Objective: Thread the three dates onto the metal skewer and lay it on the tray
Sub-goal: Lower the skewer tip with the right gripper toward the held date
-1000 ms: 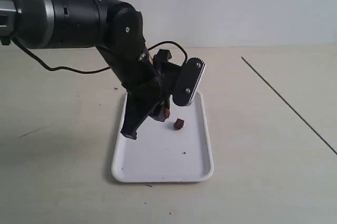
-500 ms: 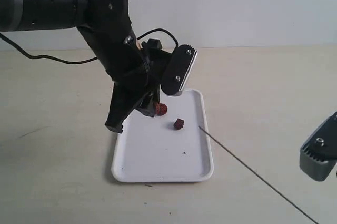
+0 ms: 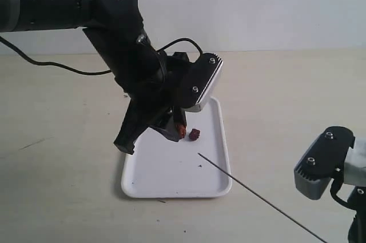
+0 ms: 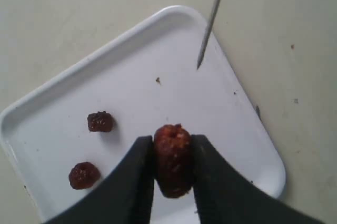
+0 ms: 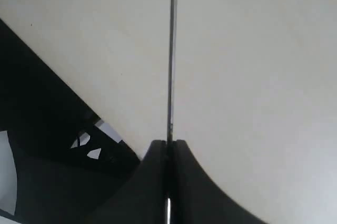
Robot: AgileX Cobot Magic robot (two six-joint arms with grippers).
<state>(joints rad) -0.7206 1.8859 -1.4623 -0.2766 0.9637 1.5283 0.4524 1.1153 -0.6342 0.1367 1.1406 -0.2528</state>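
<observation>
While the left end effector (image 4: 172, 145) is hanging above the white tray (image 3: 171, 181), its two dark fingers (image 4: 138, 171) are pressing from both sides on one wrinkled reddish-brown date (image 4: 172, 167), so it is gripping this date in the air, a little above the tray floor. Two other dates are lying loose on the tray, apart from each other: one date (image 4: 100, 122) and a second one (image 4: 83, 175) near it. In the exterior view only one of them (image 3: 194, 134) is showing, in the far half of the tray near its right long edge, and the arm is covering the other. The right end effector (image 5: 167, 145) is closed tightly on the thin metal skewer (image 5: 171, 50), which is coming out straight between its fingertips. The skewer (image 3: 260, 199) is crossing in the air above the near right corner of the tray, and its pointed end (image 4: 199, 66) is hanging over the tray, pointing toward the held date but well apart from it. The tray is resting on the pale tabletop (image 3: 286, 94), about midway between its left and right edges.
</observation>
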